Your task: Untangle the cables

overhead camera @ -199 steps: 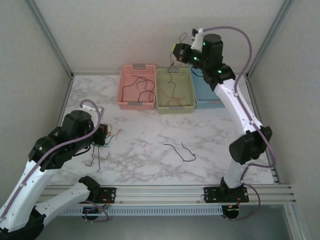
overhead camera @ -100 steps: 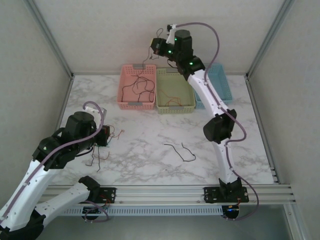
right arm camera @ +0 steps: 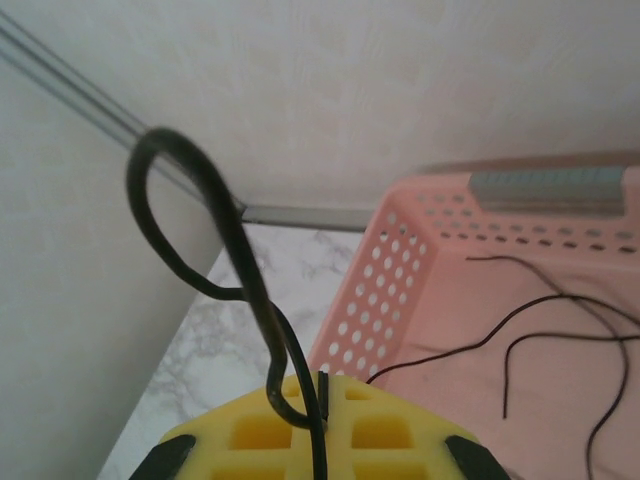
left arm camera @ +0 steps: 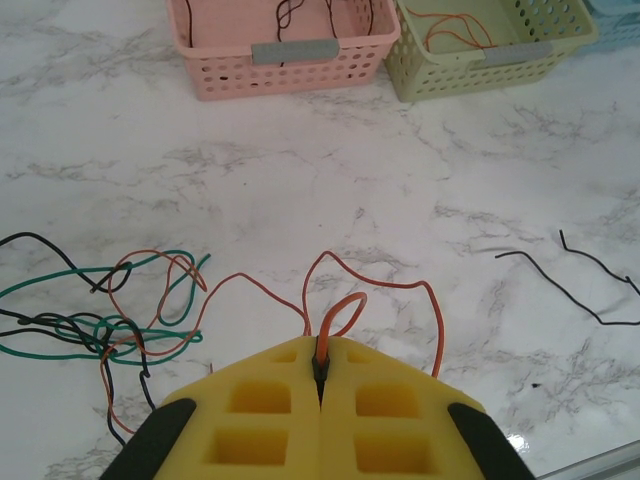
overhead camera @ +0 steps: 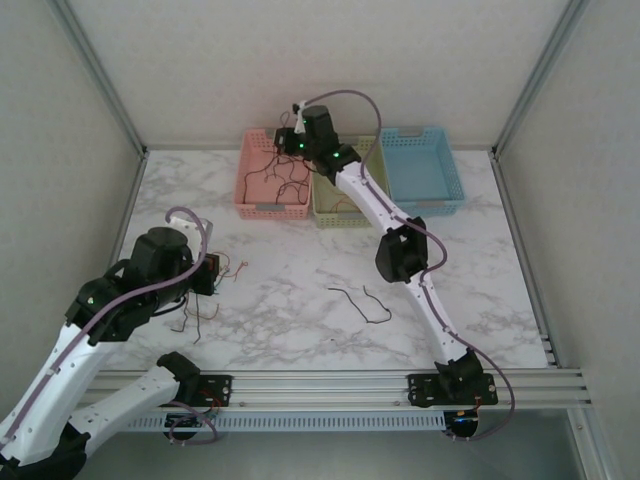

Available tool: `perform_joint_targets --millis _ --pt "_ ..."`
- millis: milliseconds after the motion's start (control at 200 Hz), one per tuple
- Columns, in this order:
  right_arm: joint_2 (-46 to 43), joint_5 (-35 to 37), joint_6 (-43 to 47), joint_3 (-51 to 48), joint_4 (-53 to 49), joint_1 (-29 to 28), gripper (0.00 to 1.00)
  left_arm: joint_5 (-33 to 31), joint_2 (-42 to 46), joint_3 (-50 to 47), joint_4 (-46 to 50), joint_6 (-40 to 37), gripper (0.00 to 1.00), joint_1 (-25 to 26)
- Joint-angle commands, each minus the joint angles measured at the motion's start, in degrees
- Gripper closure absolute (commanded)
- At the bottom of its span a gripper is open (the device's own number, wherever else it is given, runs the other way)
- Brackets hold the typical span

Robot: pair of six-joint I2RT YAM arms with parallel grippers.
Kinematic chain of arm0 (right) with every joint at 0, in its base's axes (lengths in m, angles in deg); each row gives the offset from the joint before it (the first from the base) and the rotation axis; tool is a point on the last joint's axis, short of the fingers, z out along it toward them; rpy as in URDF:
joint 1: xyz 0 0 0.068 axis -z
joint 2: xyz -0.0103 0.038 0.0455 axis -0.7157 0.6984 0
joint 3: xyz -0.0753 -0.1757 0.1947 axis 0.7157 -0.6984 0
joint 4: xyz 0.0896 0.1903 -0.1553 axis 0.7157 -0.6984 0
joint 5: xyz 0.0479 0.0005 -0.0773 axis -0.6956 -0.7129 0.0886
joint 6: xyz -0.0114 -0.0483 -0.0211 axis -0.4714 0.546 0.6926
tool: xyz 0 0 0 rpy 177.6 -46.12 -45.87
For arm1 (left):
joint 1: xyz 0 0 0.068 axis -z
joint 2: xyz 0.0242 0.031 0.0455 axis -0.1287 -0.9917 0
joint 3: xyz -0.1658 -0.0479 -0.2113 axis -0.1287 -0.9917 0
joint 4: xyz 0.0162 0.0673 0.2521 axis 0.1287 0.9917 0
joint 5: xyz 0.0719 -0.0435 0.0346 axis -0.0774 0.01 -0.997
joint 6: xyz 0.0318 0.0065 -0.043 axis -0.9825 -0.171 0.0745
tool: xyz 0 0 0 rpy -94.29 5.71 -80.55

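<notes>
My left gripper (overhead camera: 211, 273) (left arm camera: 320, 347) hangs over the left of the table, shut on a loop of orange cable (left arm camera: 341, 309). That cable trails left into a tangle of green, black and orange cables (left arm camera: 110, 320) (overhead camera: 195, 312). A single black cable (overhead camera: 362, 301) (left arm camera: 580, 280) lies apart on the marble mid-table. The right arm reaches far back. Its gripper (overhead camera: 284, 143) (right arm camera: 322, 380) is above the back edge of the pink basket (overhead camera: 272, 209) (right arm camera: 400, 290), shut on a black cable (right arm camera: 190, 200) that loops up from the jaws. More black cables lie inside that basket.
A green basket (overhead camera: 352, 217) with orange wires and a blue basket (overhead camera: 425, 205) stand right of the pink one along the back wall. Frame posts rise at both back corners. An aluminium rail (overhead camera: 330, 385) runs along the near table edge.
The right arm has swung left from above the green and blue baskets to above the pink basket, still carrying the black cable. The left gripper has barely moved.
</notes>
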Motion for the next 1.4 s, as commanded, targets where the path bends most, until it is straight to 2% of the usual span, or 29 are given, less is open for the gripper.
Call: perform_joint_targets --millis 0,70,220,275,320,496,606,681,776,886,971,1066,1176,1246,1322,1397 --pt "0.1 0.9 1.7 1.7 1.1 -0.1 1.0 0.7 0.2 -0.7 -1.2 -0.7 1.0 -0.6" --pt "0.3 0.8 1.6 1.7 0.8 -0.1 0.99 0.6 0.2 -0.8 -1.5 -0.7 1.0 -0.6" --pt "-1.0 -1.3 4.1 2.1 -1.1 -0.2 0.46 1.3 0.3 -0.7 -1.7 -0.6 1.0 -0.6" --pt "-2.3 -1.1 5.2 2.0 -2.6 -0.2 0.37 1.7 0.3 -0.4 -1.8 -0.5 1.0 -0.6" --pt "-3.4 -1.1 6.1 2.0 -3.8 -0.3 0.34 1.9 0.4 -0.1 -1.8 -0.5 1.0 -0.6" --pt "-9.2 -2.3 8.3 2.0 -8.0 -0.4 0.32 3.6 0.7 1.8 -0.9 -0.2 1.0 -0.6" --pt "-14.8 -5.2 11.2 1.4 -14.3 -1.1 0.37 6.0 0.7 3.7 -0.1 -0.6 1.0 -0.6" --pt "-20.6 -7.8 13.2 -2.7 -18.5 -1.6 0.41 9.2 0.8 4.9 0.0 -1.2 1.0 -0.6" --pt "-32.5 -11.3 14.3 -18.0 -16.7 -1.8 0.46 12.4 0.8 6.4 -0.3 -1.4 1.0 -0.6" --pt "-50.1 -13.7 15.0 -45.3 -3.6 -1.8 0.49 13.3 0.6 8.3 -0.4 -0.9 1.0 -0.6" --pt "-61.3 -16.0 16.3 -62.1 4.3 -1.8 0.5 14.4 0.0 9.4 -1.4 0.5 1.0 -0.6" --pt "-70.2 -16.8 16.6 -77.0 10.7 -2.1 0.59 16.9 -0.8 10.5 -3.0 2.8 1.0 -0.5" --pt "-77.9 -17.6 15.9 -90.5 18.4 -3.9 0.63 18.6 -1.7 11.0 -5.8 6.0 1.0 -0.6" --pt "-81.4 -17.9 15.6 -97.7 24.9 -6.1 0.61 19.4 -2.9 12.2 -6.7 8.0 1.0 -0.5" --pt "-83.9 -17.5 17.1 -102.8 30.7 -9.6 0.53 20.8 -4.4 13.7 -7.3 10.0 1.0 -0.5" --pt "-85.4 -16.5 20.7 -104.3 32.3 -13.4 0.43 21.8 -5.1 13.9 -8.1 10.6 1.0 -0.5"
